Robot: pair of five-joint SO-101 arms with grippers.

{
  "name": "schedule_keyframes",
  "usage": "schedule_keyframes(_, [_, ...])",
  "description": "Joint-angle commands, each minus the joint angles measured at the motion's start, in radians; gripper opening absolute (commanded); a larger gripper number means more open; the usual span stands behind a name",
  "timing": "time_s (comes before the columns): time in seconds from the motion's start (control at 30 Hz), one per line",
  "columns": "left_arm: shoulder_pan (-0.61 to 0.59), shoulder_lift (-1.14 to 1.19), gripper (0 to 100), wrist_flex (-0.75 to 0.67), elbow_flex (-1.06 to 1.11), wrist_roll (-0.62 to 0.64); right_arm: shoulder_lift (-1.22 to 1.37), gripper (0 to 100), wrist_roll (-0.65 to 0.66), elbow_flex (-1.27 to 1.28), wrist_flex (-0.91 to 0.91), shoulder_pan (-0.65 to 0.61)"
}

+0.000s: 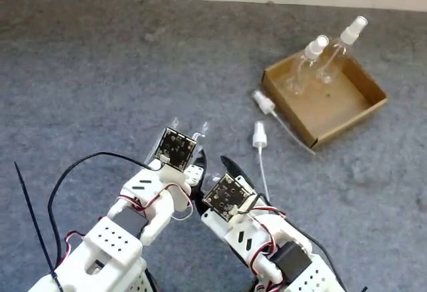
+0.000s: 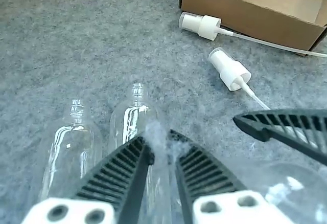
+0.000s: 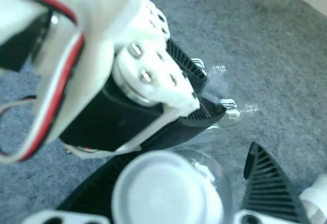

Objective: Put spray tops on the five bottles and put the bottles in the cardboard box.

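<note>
Nearest the left wrist camera, the left gripper has its jaws shut above a clear bottle lying toward the near edge of the table. A second bottle, uncapped, lies just beside it. A third bottle sits within the right gripper; I cannot tell whether it is clamped.

Two spray tops lie loose between the grippers and the cardboard box, which stands toward the far right corner and holds two capped bottles.

Handling, as I judge it:
- The bottles look light, thin-walled, slick and free to roll. I would grip the body just below the shoulder with moderate force.
- Each top trails a thin, flexible tube. I would hold the white collar, never the tube.
</note>
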Motion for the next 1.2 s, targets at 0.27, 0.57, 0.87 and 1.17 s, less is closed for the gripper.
schedule_keyframes(0.27, [-0.05, -0.01, 0, -0.011, -0.012, -0.008, -0.01, 26.3, -0.009, -0.007, -0.028, 0.058])
schedule_keyframes(0.57, [-0.054, -0.01, 0, -0.011, -0.013, -0.008, 0.025, 26.3, -0.038, -0.002, -0.044, 0.067])
schedule_keyframes(0.87, [-0.056, -0.01, 0, -0.011, -0.013, -0.008, 0.423, 26.3, -0.046, -0.054, -0.226, 0.062])
schedule_keyframes(1.17, [-0.058, -0.01, 0, -0.011, -0.013, -0.017, 0.552, 26.3, -0.066, -0.07, -0.384, 0.067])
